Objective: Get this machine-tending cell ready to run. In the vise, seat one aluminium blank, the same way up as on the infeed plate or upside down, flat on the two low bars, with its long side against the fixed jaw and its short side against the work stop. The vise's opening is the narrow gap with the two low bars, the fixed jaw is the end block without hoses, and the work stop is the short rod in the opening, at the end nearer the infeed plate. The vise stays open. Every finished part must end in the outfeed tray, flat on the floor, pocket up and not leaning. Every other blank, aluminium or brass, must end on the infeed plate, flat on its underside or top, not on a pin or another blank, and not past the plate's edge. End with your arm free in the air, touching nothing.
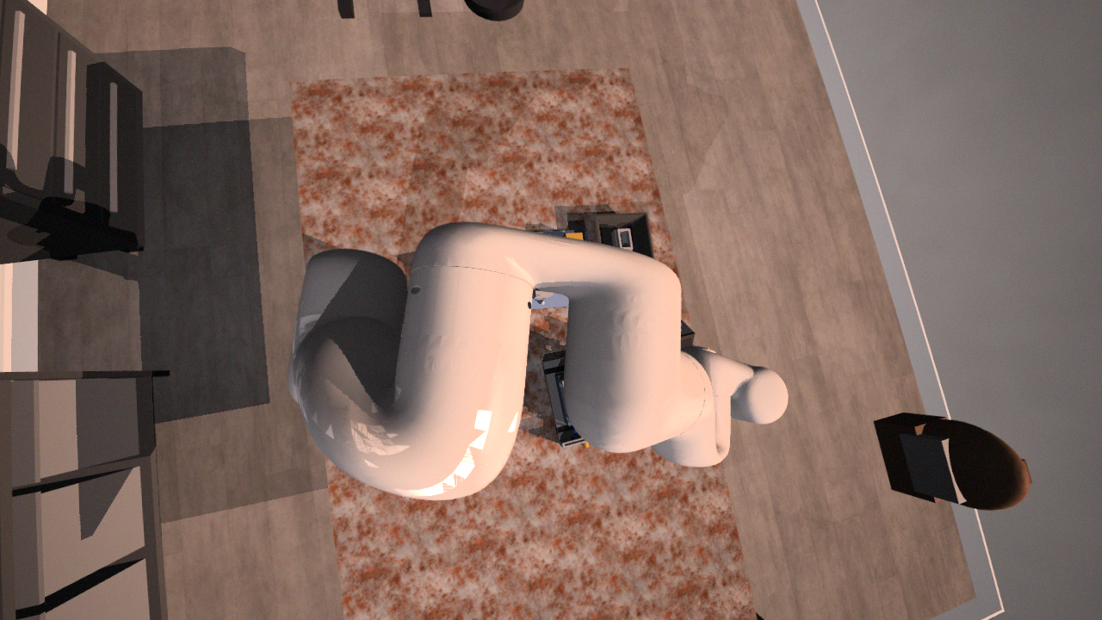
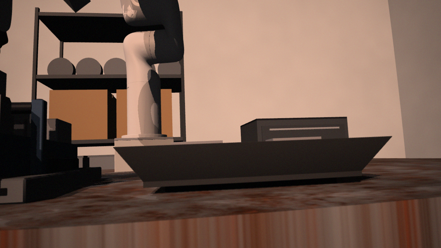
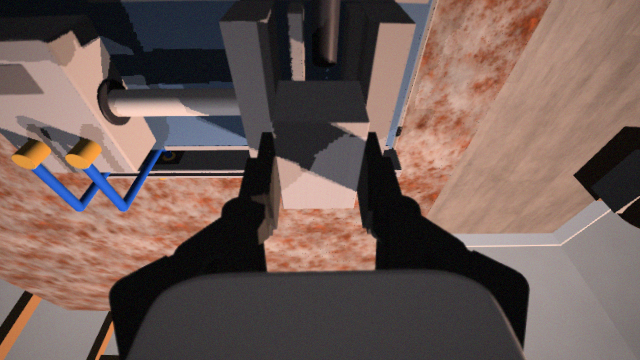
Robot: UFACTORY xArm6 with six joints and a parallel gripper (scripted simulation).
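In the wrist view my gripper (image 3: 318,153) is shut on a grey aluminium blank (image 3: 317,150). I hold it by its two long sides at the near end of the vise's opening. The blank's far part lies between the vise's two pale jaws, one on the left (image 3: 245,75) and one on the right (image 3: 392,70). A low bar (image 3: 296,45) and a dark rod (image 3: 326,30) show in the gap beyond the blank. The end block with orange-capped blue hoses (image 3: 60,115) stands to the left. I cannot tell whether the blank rests on the bars.
From above, the arm (image 1: 492,354) hides most of the vise (image 1: 558,397). The dark outfeed tray (image 1: 616,227) holds a part (image 1: 622,237). In the low side view the tray (image 2: 251,160) has a dark block (image 2: 294,129) showing above its rim, and the vise (image 2: 30,147) is at the left.
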